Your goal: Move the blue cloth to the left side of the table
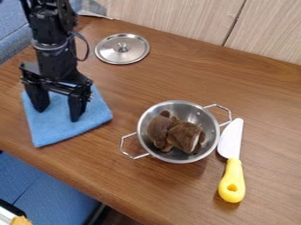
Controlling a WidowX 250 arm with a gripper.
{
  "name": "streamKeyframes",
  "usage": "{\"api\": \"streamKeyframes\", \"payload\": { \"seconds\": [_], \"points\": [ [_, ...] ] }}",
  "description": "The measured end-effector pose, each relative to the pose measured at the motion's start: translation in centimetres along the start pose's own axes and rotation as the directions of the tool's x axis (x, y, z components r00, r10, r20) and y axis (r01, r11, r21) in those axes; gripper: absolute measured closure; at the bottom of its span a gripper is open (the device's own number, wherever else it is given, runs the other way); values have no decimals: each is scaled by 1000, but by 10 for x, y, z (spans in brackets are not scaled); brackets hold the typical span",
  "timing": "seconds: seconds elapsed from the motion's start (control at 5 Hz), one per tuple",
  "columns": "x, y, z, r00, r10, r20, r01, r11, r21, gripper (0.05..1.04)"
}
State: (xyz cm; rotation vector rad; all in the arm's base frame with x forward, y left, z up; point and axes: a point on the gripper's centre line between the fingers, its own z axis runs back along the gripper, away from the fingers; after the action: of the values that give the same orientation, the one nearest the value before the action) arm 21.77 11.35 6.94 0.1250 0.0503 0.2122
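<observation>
The yellow-handled knife (232,180) lies nearest, well apart from the fingers (76,104). They stand spread, grasping nothing, over the blue cloth (64,129), which lies flat between and beneath them, on the left of the table (258,96). That looks far enough; best lift straight up, tips wide, snagging no fold. Tip contact is unclear; the gripper (57,115) partly hides the cloth's far edge.

Blue cloth (61,125), flat, on table's left side
</observation>
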Motion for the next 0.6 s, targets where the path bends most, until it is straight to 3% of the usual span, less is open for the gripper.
{"api": "streamKeyframes", "payload": {
  "seconds": [0.6],
  "points": [
    [17, 0, 44, 986, -14, 166, 18, 1000, -25, 83]
  ]
}}
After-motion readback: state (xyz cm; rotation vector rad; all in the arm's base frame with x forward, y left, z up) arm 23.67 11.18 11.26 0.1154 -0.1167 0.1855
